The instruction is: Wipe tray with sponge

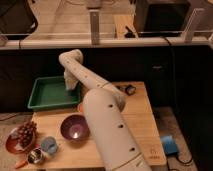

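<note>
The green tray [47, 95] lies at the back left of the wooden table. My white arm reaches over from the front, and my gripper [70, 86] hangs over the tray's right part, near its right rim. The sponge does not show; it may be hidden under the gripper.
A round purple bowl [75, 128] stands in front of the tray. A plate of grapes [22, 135], a blue cup [49, 145] and a metal cup [34, 156] sit at the front left. An orange thing [80, 106] peeks out beside the arm. A small dark object [130, 89] lies at the back right.
</note>
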